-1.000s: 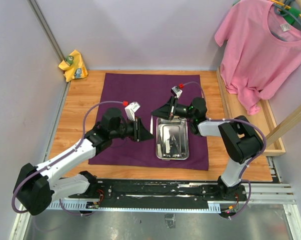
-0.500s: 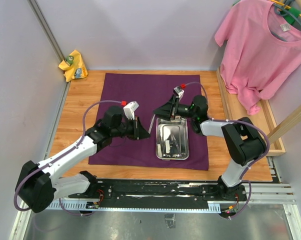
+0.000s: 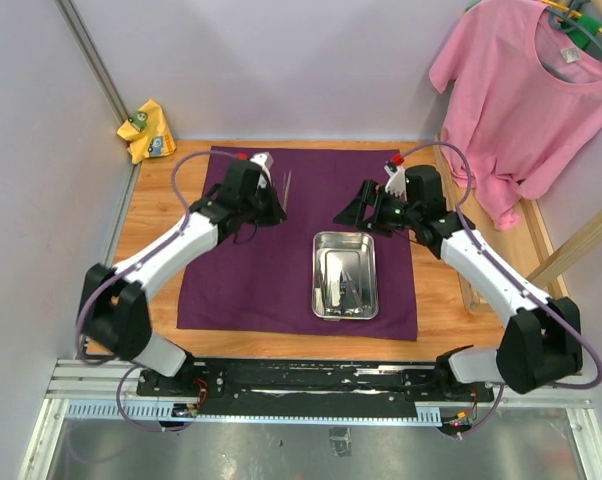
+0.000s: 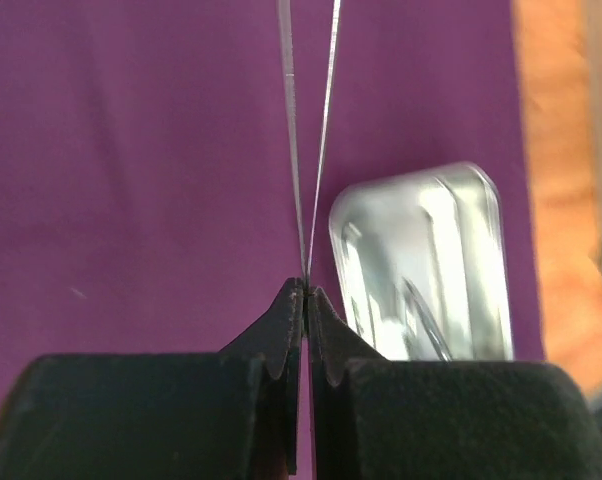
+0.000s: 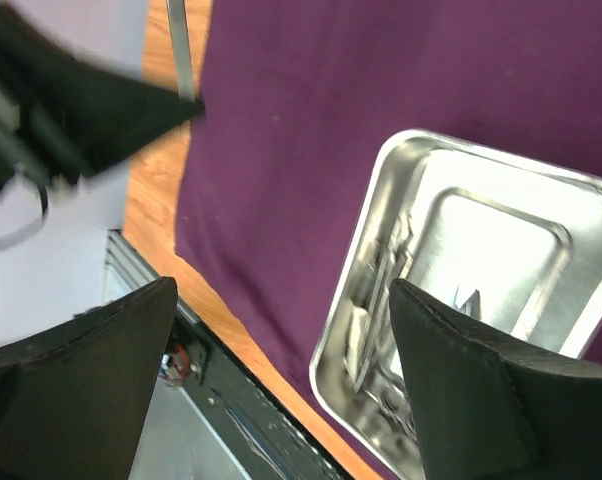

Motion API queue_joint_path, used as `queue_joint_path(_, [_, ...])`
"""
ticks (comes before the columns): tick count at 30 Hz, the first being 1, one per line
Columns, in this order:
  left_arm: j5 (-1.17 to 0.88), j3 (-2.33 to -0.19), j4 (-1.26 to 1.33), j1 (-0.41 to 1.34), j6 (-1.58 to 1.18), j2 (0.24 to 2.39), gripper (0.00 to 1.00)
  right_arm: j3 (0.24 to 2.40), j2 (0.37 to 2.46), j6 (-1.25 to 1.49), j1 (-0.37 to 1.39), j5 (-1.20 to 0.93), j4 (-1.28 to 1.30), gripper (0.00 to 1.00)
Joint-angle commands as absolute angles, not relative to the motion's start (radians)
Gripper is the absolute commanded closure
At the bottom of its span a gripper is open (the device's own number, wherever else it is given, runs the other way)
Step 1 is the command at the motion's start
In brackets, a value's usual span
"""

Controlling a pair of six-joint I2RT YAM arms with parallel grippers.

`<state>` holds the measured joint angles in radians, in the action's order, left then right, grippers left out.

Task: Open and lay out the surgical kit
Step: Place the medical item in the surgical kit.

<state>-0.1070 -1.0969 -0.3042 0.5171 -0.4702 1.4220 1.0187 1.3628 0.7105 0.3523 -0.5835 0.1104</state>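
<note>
Holding slim forceps (image 4: 290,100) over the purple wrap (image 3: 231,285)
Nearest, steel tray (image 3: 318,285) flat on the wrap's right half, instruments (image 3: 343,285) inside; beyond it, left gripper (image 4: 306,288) pinched tight on the forceps' joined end, blades diverging away; right gripper (image 5: 281,350) spread wide, hovering just past the tray's far edge

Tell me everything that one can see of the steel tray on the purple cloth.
The steel tray is a shiny rectangle with rounded corners and a low raised rim, and it looks like polished metal. It lies flat and open on the purple cloth, toward the cloth's near right corner, with its long side pointing away from the arms. Slim metal instruments lie inside it. Nothing else touches it.
</note>
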Motion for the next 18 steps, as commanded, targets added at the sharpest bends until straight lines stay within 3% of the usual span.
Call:
queue_joint_path(1, [0.073,-1.301,-0.389,0.396,-0.394,1.658,1.00,1.032,1.280,0.541,0.342,-0.454,0.390,0.11])
queue_joint_path(12, [0.256,-1.893,-0.565,0.231,-0.265,2.190,1.00,0.977,1.178,0.475,0.335,-0.468,0.462,0.09])
queue_joint_path(18, [0.274,-2.001,-0.587,0.172,-0.228,2.306,1.00,0.966,1.182,0.457,0.328,-0.479,0.462,0.09])
